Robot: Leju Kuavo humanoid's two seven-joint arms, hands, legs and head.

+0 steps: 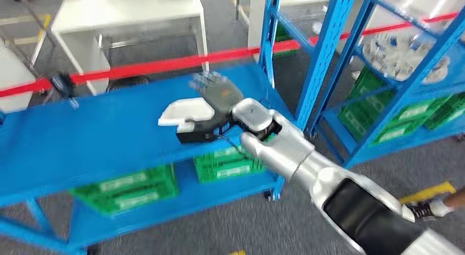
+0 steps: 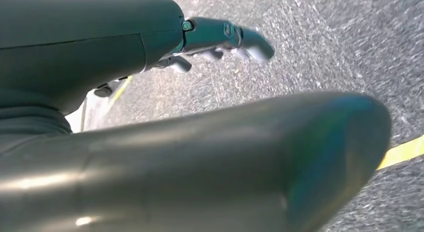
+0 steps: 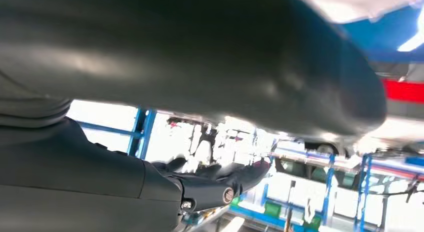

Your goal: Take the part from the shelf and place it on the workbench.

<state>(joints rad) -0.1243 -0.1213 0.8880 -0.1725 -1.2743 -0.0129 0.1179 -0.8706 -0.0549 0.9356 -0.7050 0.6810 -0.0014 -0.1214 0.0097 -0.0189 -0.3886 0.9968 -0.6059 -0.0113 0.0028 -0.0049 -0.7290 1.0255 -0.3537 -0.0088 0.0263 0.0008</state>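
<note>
Right arm (image 1: pixel 307 162) stretched forward from the lower right, right hand (image 1: pixel 211 109) out over the blue surface (image 1: pixel 82 140). White part (image 1: pixel 185 112) lying there beside the open hand, thumb beneath, upper fingers (image 1: pixel 207 79) extended past it. Green crates (image 1: pixel 129 186) on the level below, red tape (image 1: pixel 164 63) behind. From the right wrist, dark thumb large and blurred, fingers (image 3: pixel 225 174) stretched out against bright blue racking. From the left wrist, left hand (image 2: pixel 220 40) above grey floor with a yellow line (image 2: pixel 402 152), fingers (image 2: pixel 250 42) loosely extended, holding nothing.
</note>
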